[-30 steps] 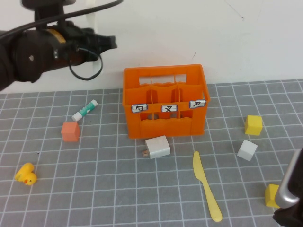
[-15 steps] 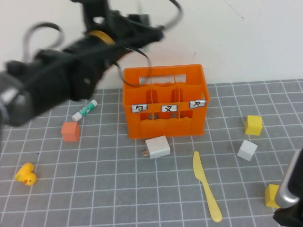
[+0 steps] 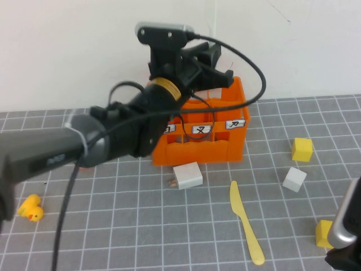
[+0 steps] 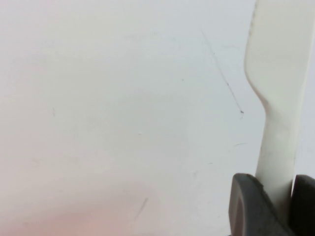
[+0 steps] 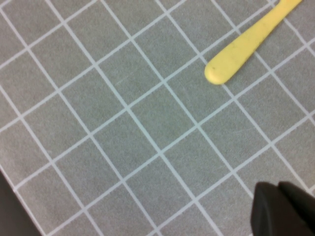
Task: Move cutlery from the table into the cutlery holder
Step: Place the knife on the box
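Grey and marked with thin white lines, the table (image 3: 113, 226) carries the orange cutlery holder (image 3: 225, 148) close to the white wall, and the left gripper (image 4: 268, 206) is above the holder's top edge with its jaws closed on the white knife (image 4: 278, 73), not yet lowered into a compartment. The yellow knife (image 3: 245, 227) lies flat in front of the holder with free room around it, so about half of the work seems left. The right gripper (image 5: 285, 211) waits low at the near right table edge beside this knife; its jaws are closed and empty.
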{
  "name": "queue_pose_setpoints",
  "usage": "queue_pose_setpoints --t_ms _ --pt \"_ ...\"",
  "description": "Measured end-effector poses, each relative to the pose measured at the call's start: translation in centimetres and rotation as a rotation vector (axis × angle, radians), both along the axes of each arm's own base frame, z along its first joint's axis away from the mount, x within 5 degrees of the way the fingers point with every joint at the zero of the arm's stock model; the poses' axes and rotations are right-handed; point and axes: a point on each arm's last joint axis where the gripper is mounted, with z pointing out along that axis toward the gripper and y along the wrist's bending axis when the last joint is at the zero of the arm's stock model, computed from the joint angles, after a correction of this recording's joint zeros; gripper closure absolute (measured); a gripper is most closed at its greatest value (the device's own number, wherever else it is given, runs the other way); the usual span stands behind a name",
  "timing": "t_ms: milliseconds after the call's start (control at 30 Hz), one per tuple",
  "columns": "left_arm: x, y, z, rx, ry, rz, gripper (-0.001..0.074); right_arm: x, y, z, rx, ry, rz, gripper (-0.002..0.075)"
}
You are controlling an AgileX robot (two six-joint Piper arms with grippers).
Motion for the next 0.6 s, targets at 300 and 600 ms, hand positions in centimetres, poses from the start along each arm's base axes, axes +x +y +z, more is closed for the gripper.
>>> queue_pose_setpoints --t_ms 300,600 --pt "0.3 -1.8 -3.8 -0.012 -0.115 -0.154 0.0603 0.0 0.0 0.0 0.000 0.000 0.000 0.0729" --pt "0.2 -2.4 -5.6 0.047 -0.111 -0.218 0.0603 0.0 0.0 0.0 0.000 0.000 0.001 0.0729"
